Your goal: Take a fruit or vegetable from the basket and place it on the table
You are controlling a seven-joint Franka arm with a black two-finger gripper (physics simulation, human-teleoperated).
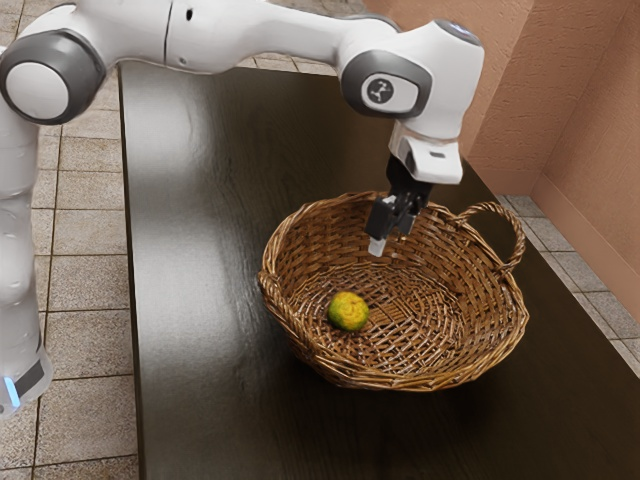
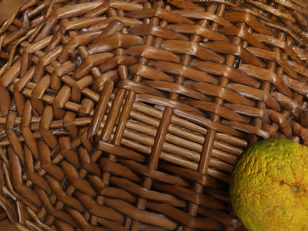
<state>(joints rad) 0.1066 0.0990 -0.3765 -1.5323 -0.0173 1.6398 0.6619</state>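
Note:
The gripper (image 1: 390, 242) is over the basket's inside, pointing down, its two fingers standing apart with nothing between them. A round yellow-green fruit (image 1: 348, 312) lies on the floor of the wicker basket (image 1: 484, 352), lower than the gripper and towards the exterior view's left. In the wrist view the same fruit (image 2: 274, 185) shows in part, resting on the woven basket floor (image 2: 163, 134). A gap separates the gripper from the fruit.
The basket's woven wall and rim surround the hand's lower end. A looped handle (image 1: 514, 232) rises on the exterior view's right. The basket stands on a dark table (image 1: 210, 300), with a wall (image 1: 585, 130) beyond.

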